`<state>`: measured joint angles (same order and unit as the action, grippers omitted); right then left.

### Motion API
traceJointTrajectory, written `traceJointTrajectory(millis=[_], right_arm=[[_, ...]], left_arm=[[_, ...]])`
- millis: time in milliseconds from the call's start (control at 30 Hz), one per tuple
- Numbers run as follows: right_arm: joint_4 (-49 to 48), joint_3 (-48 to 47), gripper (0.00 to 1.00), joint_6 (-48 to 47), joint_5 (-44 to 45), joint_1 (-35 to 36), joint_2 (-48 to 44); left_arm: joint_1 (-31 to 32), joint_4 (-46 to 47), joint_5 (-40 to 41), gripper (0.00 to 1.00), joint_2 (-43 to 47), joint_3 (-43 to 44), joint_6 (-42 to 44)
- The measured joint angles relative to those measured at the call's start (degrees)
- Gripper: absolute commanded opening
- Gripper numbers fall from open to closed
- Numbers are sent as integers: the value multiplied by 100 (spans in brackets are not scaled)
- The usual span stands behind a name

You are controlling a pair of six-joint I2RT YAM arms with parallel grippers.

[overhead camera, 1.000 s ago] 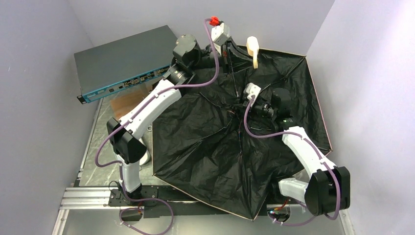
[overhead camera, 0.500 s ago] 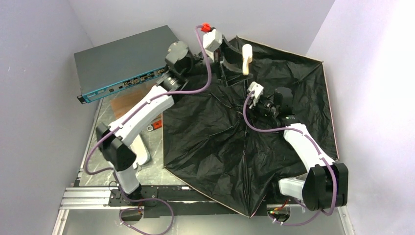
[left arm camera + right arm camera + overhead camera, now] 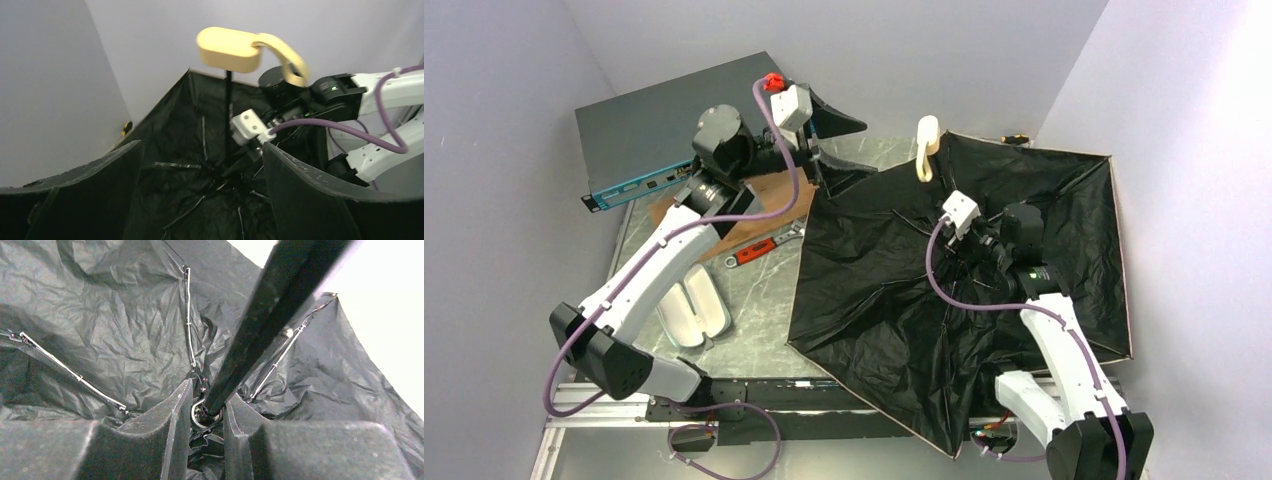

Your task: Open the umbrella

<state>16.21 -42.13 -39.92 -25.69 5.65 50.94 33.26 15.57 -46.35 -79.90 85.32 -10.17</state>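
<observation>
The right claw is shut tight on the thin black shaft, low down. From there the shaft is pointed up and away to the cream handle — the umbrella is laid upside down on the table, spread wide. The left claw is held wide open with nothing in it — farther off, to the left.

You had the umbrella open and inverted, black lining facing up, its cream handle raised on the thin black shaft.
</observation>
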Motion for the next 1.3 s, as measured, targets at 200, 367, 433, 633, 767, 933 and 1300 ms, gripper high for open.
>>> traceJointTrajectory(millis=[200, 367, 433, 633, 767, 933, 1300], right_arm=[[695, -603, 0, -656, 175, 52, 693], [1296, -1327, 0, -933, 516, 262, 1788], [1473, -1467, 0, -1029, 682, 372, 2070], [2055, -1961, 0, -1217, 1064, 728, 2603], [2142, -2096, 0, -1207, 1067, 752, 2608], [2000, -2098, 0, -643, 892, 645, 2455], [339, -2079, 0, 2243, -35, -188, 1147]], left_arm=[[-308, -2055, 22, 97, -719, 1478, 1110], [-328, -3886, 24, 98, -916, 2396, 2975], [-284, -4360, 57, 98, -890, 2590, 3689], [490, -4959, 1080, 93, -603, 2308, 6022], [929, -4861, 1773, 90, -422, 1504, 7407], [706, -4406, 1744, 92, -551, 1296, 6983], [55, -866, 240, 76, -450, -221, 2411]])
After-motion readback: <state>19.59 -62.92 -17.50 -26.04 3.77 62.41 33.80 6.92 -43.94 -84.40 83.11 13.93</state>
